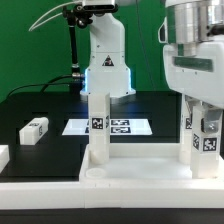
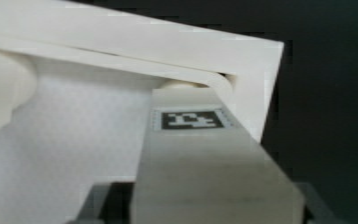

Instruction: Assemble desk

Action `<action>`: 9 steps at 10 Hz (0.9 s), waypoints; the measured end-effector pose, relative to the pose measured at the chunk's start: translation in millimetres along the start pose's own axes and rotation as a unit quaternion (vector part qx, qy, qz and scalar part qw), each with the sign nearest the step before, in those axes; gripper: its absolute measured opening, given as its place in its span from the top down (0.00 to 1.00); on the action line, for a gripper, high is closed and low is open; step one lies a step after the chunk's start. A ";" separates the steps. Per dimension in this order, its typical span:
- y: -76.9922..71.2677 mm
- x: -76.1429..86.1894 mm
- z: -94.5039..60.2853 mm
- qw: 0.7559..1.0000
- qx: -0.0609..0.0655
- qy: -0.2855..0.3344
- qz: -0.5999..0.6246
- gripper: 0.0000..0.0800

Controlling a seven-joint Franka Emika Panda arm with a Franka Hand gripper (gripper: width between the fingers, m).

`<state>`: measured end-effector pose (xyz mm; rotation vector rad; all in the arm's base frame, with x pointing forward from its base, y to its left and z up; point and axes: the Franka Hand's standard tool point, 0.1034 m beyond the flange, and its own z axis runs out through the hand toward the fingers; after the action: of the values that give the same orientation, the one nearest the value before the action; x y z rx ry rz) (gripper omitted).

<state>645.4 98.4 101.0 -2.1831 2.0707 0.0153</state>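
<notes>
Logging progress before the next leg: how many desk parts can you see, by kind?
Desk top: 1
Legs: 4 (two upright legs, held leg, loose leg)
Total: 5

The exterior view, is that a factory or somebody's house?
Neither, most likely: it looks like a robot lab. A white robot arm stands on a black table before a green backdrop, and a marker board with printed tags lies flat by the tagged white desk legs.
</notes>
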 end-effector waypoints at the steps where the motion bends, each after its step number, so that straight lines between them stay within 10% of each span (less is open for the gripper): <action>1: 0.1 -1.2 0.6 0.998 0.003 -0.015 0.068 0.64; 8: 1.7 4.1 0.4 0.976 0.009 -0.013 0.217 0.63; 9: 1.8 4.2 0.6 0.976 0.009 -0.013 0.215 0.39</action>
<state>643.9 94.2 99.8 -1.6711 2.4702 0.0683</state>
